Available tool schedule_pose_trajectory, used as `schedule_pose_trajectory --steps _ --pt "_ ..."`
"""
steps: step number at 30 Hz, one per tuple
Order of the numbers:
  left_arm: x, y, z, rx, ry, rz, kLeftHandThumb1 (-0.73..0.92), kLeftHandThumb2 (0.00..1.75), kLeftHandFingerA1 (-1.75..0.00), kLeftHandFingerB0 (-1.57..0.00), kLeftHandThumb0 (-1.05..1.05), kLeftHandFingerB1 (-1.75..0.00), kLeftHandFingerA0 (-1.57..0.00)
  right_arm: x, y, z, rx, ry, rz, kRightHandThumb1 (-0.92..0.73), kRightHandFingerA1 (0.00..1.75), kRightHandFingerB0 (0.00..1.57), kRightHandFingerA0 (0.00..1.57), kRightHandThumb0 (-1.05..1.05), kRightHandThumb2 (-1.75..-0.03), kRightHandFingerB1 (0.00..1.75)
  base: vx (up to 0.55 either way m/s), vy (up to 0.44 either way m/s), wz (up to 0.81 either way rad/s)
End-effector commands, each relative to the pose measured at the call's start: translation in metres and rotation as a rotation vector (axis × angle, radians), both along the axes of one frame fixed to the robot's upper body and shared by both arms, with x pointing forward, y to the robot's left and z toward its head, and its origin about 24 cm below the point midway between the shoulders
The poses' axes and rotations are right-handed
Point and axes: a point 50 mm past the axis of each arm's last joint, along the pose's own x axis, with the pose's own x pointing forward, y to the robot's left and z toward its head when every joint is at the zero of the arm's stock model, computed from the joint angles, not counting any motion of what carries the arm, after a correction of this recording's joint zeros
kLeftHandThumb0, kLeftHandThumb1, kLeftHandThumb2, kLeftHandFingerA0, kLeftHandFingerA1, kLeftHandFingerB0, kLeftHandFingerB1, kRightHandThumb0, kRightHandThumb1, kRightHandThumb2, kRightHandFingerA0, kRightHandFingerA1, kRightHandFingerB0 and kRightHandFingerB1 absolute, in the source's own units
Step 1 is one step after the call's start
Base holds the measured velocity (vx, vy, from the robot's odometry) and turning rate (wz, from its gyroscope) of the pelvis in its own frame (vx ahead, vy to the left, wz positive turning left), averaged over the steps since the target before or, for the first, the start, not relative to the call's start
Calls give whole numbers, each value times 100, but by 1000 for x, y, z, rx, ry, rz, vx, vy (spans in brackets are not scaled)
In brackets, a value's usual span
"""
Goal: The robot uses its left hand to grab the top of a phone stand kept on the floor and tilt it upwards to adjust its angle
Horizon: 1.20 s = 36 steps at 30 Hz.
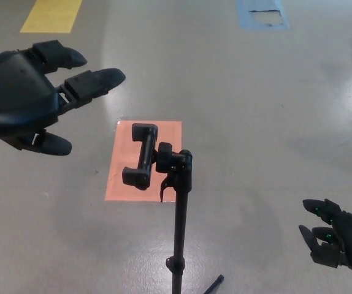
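Looking down from the head camera, I read the scene like this.
Left hand (26, 101): my left, upper left of view, fingers spread wide, holding nothing, well clear of the stand and up-left of its clamp.
Right hand (335, 240): low at the right edge, fingers apart and loosely curled, empty, well away from the pole.
Stand (180, 214): black, upright at centre, pole running down to the bottom edge, one leg tip showing near the base.
Clamp (141, 155): at the stand's top, jutting left from the joint, standing nearly upright with its upper end leaning slightly right; no phone in it.
Floor (256, 122): grey and glossy.
Orange patch (164, 131): behind the clamp.
Yellow patch (52, 15): top left.
Blue patch (262, 13): top right.
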Motion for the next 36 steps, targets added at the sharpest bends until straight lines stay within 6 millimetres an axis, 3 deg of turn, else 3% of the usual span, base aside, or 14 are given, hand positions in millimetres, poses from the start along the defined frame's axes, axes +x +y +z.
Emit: schedule_pose_trajectory --steps 1,2,6,9,10,15,16,18,20,22,23,27,28,36 --pt "-2 -7 -4 54 8 -49 84 66 -31 0 -84 -15 -29 1 -4 2 -7 9 -3 -73 44 11 18 -70 -90 39 0 0 0" --pt "-3 -9 -6 57 13 -55 68 102 -44 0 -84 -18 -20 1 -4 2 -8 8 -2 -86 35 15 25 -66 -65 28 0 0 0" --pt "-3 -15 -11 37 26 -83 74 104 -45 -1 -93 -13 -25 3 -4 4 -8 5 0 -73 44 11 17 -71 -91 39 0 0 0" --pt "-4 -17 -12 38 39 -92 68 104 -46 0 -84 -20 -22 4 -4 5 -13 4 0 -87 35 14 24 -67 -65 28 0 0 0" --pt "-4 -18 -13 46 40 -96 87 66 -31 0 -86 -19 -31 4 -4 5 -19 2 3 -88 36 14 24 -66 -65 28 0 0 0" --pt "-4 -19 -15 52 38 -99 87 67 -31 0 -86 -18 -31 5 -5 5 -22 7 0 -89 35 14 23 -66 -65 28 0 0 0" --pt "-5 -20 -15 57 39 -99 88 67 -31 0 -86 -18 -31 5 -5 5 -21 11 3 -58 48 1 1 -34 -111 48 0 0 0" --pt "-4 -20 -16 61 42 -98 88 67 -31 0 -86 -18 -31 5 -5 5 -23 16 3 -58 48 1 1 -34 -111 48 0 0 0" --pt "-4 -21 -16 54 47 -100 76 108 -45 0 -95 -12 -25 5 -5 5 -21 17 4 -58 48 0 1 -34 -111 48 0 0 0" --pt "-4 -21 -16 49 49 -102 87 67 -32 0 -87 -19 -33 5 -5 5 -16 16 4 -59 48 0 1 -34 -112 48 0 0 0" --pt "-4 -22 -16 49 48 -102 69 106 -46 0 -85 -19 -21 5 -5 5 -21 18 6 -58 47 0 1 -34 -111 48 0 0 0" --pt "-4 -22 -15 50 48 -99 86 66 -32 0 -86 -18 -32 5 -5 5 -28 19 10 -58 47 0 1 -34 -112 48 0 0 0" --pt "-4 -21 -16 44 48 -100 68 105 -46 0 -85 -19 -21 5 -5 5 -27 20 11 -58 47 0 1 -34 -112 48 0 0 0" --pt "-4 -20 -17 41 55 -90 75 107 -46 -1 -95 -12 -26 5 -5 5 -22 21 14 -58 47 0 1 -34 -112 48 0 0 0"
